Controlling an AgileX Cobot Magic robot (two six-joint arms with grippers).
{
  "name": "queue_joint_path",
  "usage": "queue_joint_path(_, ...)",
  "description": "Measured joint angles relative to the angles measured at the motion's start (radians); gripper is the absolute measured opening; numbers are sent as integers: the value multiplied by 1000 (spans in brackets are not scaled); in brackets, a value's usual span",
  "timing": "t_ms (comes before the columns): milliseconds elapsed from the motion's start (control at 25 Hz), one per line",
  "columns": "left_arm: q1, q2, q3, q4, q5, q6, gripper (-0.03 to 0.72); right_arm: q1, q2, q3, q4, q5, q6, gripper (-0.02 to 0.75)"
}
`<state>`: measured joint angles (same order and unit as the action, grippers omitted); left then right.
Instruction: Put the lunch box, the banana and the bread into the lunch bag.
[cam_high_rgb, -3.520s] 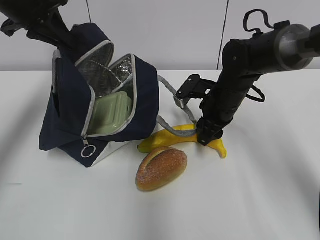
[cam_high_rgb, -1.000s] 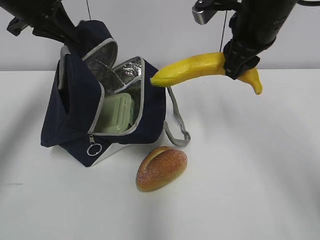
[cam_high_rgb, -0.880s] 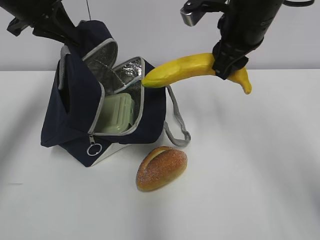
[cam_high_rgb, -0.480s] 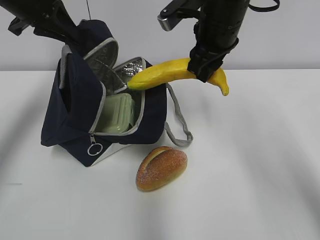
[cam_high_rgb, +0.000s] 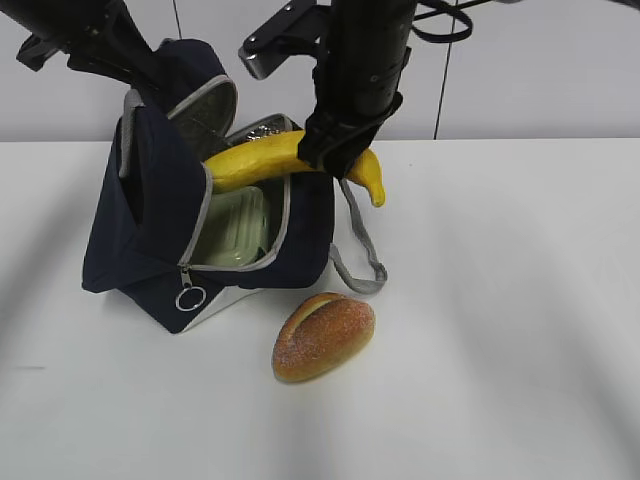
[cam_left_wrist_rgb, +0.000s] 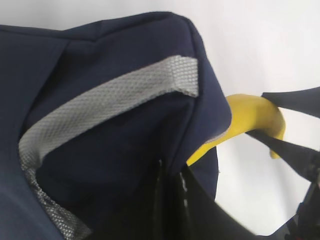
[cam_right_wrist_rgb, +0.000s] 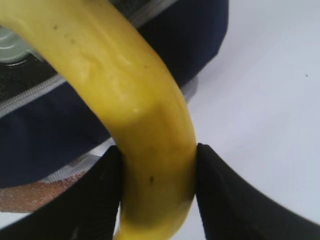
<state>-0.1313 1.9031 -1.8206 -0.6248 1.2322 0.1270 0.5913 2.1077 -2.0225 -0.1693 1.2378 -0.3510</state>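
The navy lunch bag stands open on the table at the left, foil lining showing. The sage-green lunch box lies inside it. My right gripper is shut on the yellow banana and holds it over the bag's mouth, one tip inside the opening, the other hanging right. In the right wrist view the banana fills the space between the fingers. My left gripper is shut on the bag's top fabric and holds the flap up. The bread lies on the table in front of the bag.
The bag's grey webbing handle trails on the table to the right of the bag. The zipper's ring pull hangs at the bag's front. A white wall stands behind the white table.
My right gripper has lifted the banana off the table and carried it left, so its left tip now reaches into the bag's opening. The bag, bread and left arm have stayed put.
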Motion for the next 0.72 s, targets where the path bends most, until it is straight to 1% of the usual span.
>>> queue_joint_path(280, 0, 0, 0, -1, 0, 0, -16, 60, 66, -57, -2, -15, 20, 365)
queue_joint_path(520, 0, 0, 0, -2, 0, 0, -16, 90, 123, -101, 0, -157, 49, 369)
queue_joint_path(560, 0, 0, 0, -2, 0, 0, -16, 92, 129, -101, 5, -181, 53, 380)
queue_joint_path(640, 0, 0, 0, -2, 0, 1, -16, 94, 135, -101, 21, -215, 75, 440)
queue_joint_path(720, 0, 0, 0, -2, 0, 1, -16, 94, 135, -102, 28, -238, 99, 549)
